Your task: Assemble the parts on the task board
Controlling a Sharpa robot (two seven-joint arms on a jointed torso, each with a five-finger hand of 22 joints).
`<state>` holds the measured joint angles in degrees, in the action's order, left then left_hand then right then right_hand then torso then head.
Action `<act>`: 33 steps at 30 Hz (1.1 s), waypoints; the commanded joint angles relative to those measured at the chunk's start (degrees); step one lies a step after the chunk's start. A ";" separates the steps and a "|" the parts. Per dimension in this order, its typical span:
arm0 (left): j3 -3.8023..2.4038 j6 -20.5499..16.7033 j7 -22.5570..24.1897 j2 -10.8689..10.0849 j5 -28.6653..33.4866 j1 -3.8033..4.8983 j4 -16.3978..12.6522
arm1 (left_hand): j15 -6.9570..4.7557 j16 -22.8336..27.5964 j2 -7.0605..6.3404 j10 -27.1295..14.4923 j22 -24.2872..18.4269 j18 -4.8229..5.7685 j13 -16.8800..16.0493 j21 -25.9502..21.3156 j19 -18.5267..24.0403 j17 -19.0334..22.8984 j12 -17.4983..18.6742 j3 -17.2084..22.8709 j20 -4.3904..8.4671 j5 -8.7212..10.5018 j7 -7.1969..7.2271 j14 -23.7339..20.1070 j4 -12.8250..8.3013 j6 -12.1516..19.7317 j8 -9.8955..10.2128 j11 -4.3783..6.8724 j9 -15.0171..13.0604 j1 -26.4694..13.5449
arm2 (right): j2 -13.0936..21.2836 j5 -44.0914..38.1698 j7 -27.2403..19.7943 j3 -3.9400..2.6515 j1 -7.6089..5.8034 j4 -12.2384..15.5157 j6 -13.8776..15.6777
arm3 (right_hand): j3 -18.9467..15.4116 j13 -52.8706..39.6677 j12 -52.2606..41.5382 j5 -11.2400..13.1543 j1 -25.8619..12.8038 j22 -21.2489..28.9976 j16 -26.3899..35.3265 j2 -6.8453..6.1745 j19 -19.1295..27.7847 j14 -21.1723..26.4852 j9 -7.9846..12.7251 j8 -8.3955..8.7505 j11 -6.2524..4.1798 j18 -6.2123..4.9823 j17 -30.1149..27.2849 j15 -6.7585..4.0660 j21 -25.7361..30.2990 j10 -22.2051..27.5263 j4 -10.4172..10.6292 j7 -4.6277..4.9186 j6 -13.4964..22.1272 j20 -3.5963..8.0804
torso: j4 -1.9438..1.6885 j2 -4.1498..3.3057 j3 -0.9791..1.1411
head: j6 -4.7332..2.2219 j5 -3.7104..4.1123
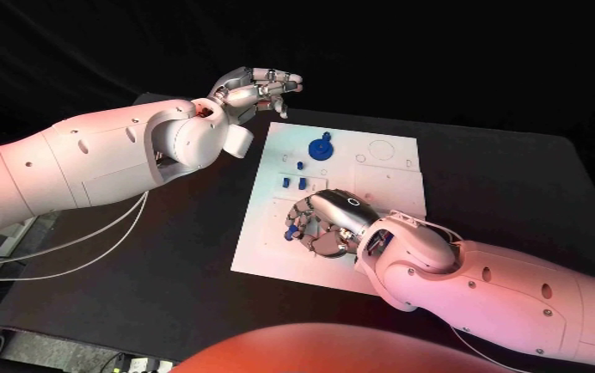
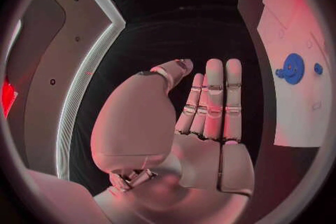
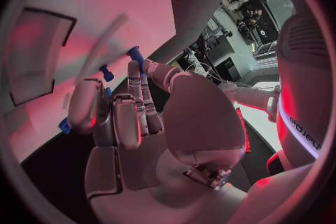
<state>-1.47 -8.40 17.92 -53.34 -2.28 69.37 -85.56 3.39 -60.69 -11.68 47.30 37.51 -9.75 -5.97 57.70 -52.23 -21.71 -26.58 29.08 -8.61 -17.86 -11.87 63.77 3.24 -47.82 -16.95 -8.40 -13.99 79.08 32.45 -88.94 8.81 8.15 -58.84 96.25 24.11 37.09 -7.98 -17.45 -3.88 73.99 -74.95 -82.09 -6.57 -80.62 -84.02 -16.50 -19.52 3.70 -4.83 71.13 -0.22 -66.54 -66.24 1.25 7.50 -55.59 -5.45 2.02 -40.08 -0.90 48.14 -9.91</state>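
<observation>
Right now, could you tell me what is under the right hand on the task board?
The right hand hovers low over the white task board's near part. Small blue parts peek out beside its fingers; more blue pegs stand nearby. Anything directly beneath the palm is covered.

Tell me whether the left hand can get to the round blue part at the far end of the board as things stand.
Probably yes. The left hand hovers open and holding nothing off the task board's far left corner, and the round blue part lies uncovered nearby. The right hand works at the near end, out of the way.
</observation>
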 commanded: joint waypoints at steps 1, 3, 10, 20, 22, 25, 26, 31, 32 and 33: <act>-0.03 0.89 0.21 0.13 0.25 0.02 -0.03 | 0.17 -0.20 0.11 -0.48 -0.04 -0.81 -0.07 -0.10 0.11 0.06 -0.16 -0.28 -0.33 0.15 0.03 -0.41 0.09 0.34 -0.09 0.03 0.08 -0.42 | -0.27 -2.20 0.90 0.12 0.14 -0.18 -3.14 | -0.11 -0.06 0.38 -0.31 0.13 -6.06 -0.09 0.01 0.08 -2.19 -4.42 -2.05 -0.02 0.08 -0.08 -0.46 0.44 -0.25 -0.41 0.13 -0.26 0.20 | 0.02 0.03 -0.04 | 0.05 0.02; -0.03 0.90 0.20 0.15 0.25 0.02 -0.02 | 0.17 -0.20 0.11 -0.48 -0.04 -0.81 -0.07 -0.10 0.11 0.06 -0.16 -0.28 -0.33 0.15 0.03 -0.41 0.09 0.34 -0.09 0.03 0.08 -0.42 | -0.41 -2.56 1.12 0.14 0.15 -0.24 -3.76 | -0.26 -0.09 0.50 -0.20 -0.02 -6.03 -0.04 -0.13 0.13 -2.16 -4.48 -2.03 0.06 0.06 -0.18 -0.40 0.57 -0.10 -0.45 0.21 -0.06 0.18 | -0.01 0.04 -0.04 | 0.03 0.02; -0.03 0.92 0.17 0.18 0.25 0.02 0.03 | 0.17 -0.20 0.11 -0.48 -0.04 -0.81 -0.07 -0.10 0.11 0.06 -0.16 -0.28 -0.33 0.15 0.03 -0.41 0.09 0.34 -0.09 0.03 0.08 -0.42 | -0.77 -3.14 1.66 0.27 0.16 -0.40 -4.18 | -1.33 -0.58 1.18 -1.58 -1.40 -6.03 -0.01 -1.50 0.36 -2.10 -3.45 1.35 0.85 0.00 -0.31 0.28 1.22 0.75 -0.28 1.40 4.90 -0.37 | 0.01 0.08 -0.07 | 0.03 0.05; -0.03 0.96 0.05 0.16 0.25 0.02 0.05 | 0.20 -0.25 0.18 -0.59 -0.07 -0.82 -0.08 -0.13 0.10 0.08 -0.29 -0.28 -0.35 0.13 0.00 -0.43 0.08 0.47 -0.10 0.00 0.10 -0.42 | -0.29 -2.69 1.76 0.32 0.24 -0.02 0.44 | -1.63 -1.52 0.79 -2.47 -1.43 -6.47 -0.09 -2.59 -0.06 -2.14 -2.08 5.38 -0.03 0.07 -0.26 -0.39 0.61 -0.11 -0.63 1.18 10.97 0.00 | 0.02 0.08 -0.04 | -0.11 0.21; -0.03 0.96 0.08 0.17 0.25 0.02 0.05 | 0.20 -0.25 0.18 -0.59 -0.07 -0.82 -0.08 -0.13 0.10 0.08 -0.29 -0.28 -0.35 0.13 0.00 -0.43 0.08 0.47 -0.10 0.00 0.10 -0.42 | 0.02 -2.43 1.45 0.32 0.26 0.06 2.26 | -1.74 -1.82 0.61 -2.52 -1.38 -6.53 -0.12 -2.85 -0.12 -2.17 -1.89 6.03 -0.30 0.08 -0.18 -0.59 0.59 -0.37 -0.74 0.85 12.11 0.18 | 0.02 0.11 -0.05 | -0.25 0.31; -0.03 0.94 0.09 0.15 0.25 0.02 0.07 | 0.20 -0.25 0.18 -0.59 -0.07 -0.82 -0.08 -0.13 0.10 0.08 -0.29 -0.28 -0.35 0.13 0.00 -0.43 0.08 0.47 -0.10 0.00 0.10 -0.42 | 0.78 -1.74 0.71 0.32 0.28 0.46 4.58 | -2.11 -2.06 0.52 -2.47 -1.69 -6.57 -0.13 -3.24 -0.16 -2.18 -1.78 6.45 -0.32 0.09 -0.18 -0.66 0.61 -0.44 -0.62 0.84 12.86 0.28 | 0.02 0.15 -0.06 | -0.30 0.40; -0.03 0.94 0.10 0.15 0.25 0.02 0.08 | 0.20 -0.25 0.18 -0.59 -0.07 -0.82 -0.08 -0.13 0.10 0.08 -0.29 -0.28 -0.35 0.13 0.00 -0.43 0.08 0.47 -0.10 0.00 0.10 -0.42 | 1.13 -1.40 0.39 0.32 0.28 0.71 5.36 | -2.30 -2.15 0.49 -2.45 -1.86 -6.57 -0.11 -3.38 -0.16 -2.18 -1.73 6.65 -0.31 0.10 -0.21 -0.66 0.63 -0.46 -0.51 0.88 13.24 0.30 | 0.02 0.15 -0.06 | -0.30 0.40; -0.03 0.96 0.13 0.08 0.25 0.01 0.13 | 0.20 -0.25 0.18 -0.59 -0.07 -0.82 -0.08 -0.13 0.10 0.08 -0.29 -0.28 -0.35 0.13 0.00 -0.43 0.08 0.47 -0.10 0.00 0.10 -0.42 | 4.23 2.52 -2.78 0.14 0.23 2.99 9.64 | -2.87 -2.60 0.13 -2.27 -2.07 -6.66 -0.10 -3.65 -0.26 -2.18 -1.70 7.00 -0.31 0.14 -0.25 -0.66 0.52 -0.68 -0.34 1.05 14.03 0.34 | 0.08 0.21 -0.13 | -0.73 0.66; -0.02 0.97 0.14 0.07 0.25 0.01 0.15 | 0.20 -0.25 0.18 -0.59 -0.07 -0.82 -0.08 -0.13 0.10 0.08 -0.29 -0.28 -0.35 0.13 0.00 -0.43 0.08 0.47 -0.10 0.00 0.10 -0.42 | 4.76 3.47 -3.34 0.08 0.17 3.37 10.08 | -2.97 -2.76 -0.06 -2.23 -2.04 -6.73 -0.11 -3.61 -0.34 -2.19 -1.76 6.90 -0.32 0.18 -0.23 -0.67 0.36 -0.86 -0.32 1.12 13.88 0.35 | 0.12 0.21 -0.13 | -0.77 0.71; -0.02 0.97 0.15 0.06 0.25 0.01 0.17 | 0.20 -0.25 0.18 -0.59 -0.07 -0.82 -0.08 -0.13 0.10 0.08 -0.29 -0.28 -0.35 0.13 0.00 -0.43 0.08 0.47 -0.10 0.00 0.10 -0.42 | 5.51 4.96 -4.10 0.00 0.02 3.87 10.57 | -3.17 -3.06 -0.37 -2.19 -2.01 -6.77 -0.10 -3.56 -0.38 -2.19 -1.89 6.70 -0.28 0.19 -0.25 -0.66 0.32 -1.02 -0.26 1.22 13.56 0.35 | 0.15 0.24 -0.16 | -0.83 0.79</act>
<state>-1.47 -8.34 17.76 -53.34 -2.28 69.36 -85.36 3.60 -60.68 -11.68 47.31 37.51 -9.75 -5.96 57.70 -52.22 -21.72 -26.58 29.08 -8.61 -17.86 -11.86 63.56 3.24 -47.83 -16.95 -8.40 -13.95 79.08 37.78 -88.28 8.28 8.23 -58.73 99.71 30.08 34.29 -10.95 -17.66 -6.21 71.95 -74.92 -82.09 -9.68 -80.85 -84.03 -18.29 -12.76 3.40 -4.84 70.87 -0.64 -65.99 -66.97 1.05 8.44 -41.98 -5.22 2.08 -39.90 -0.98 47.44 -9.25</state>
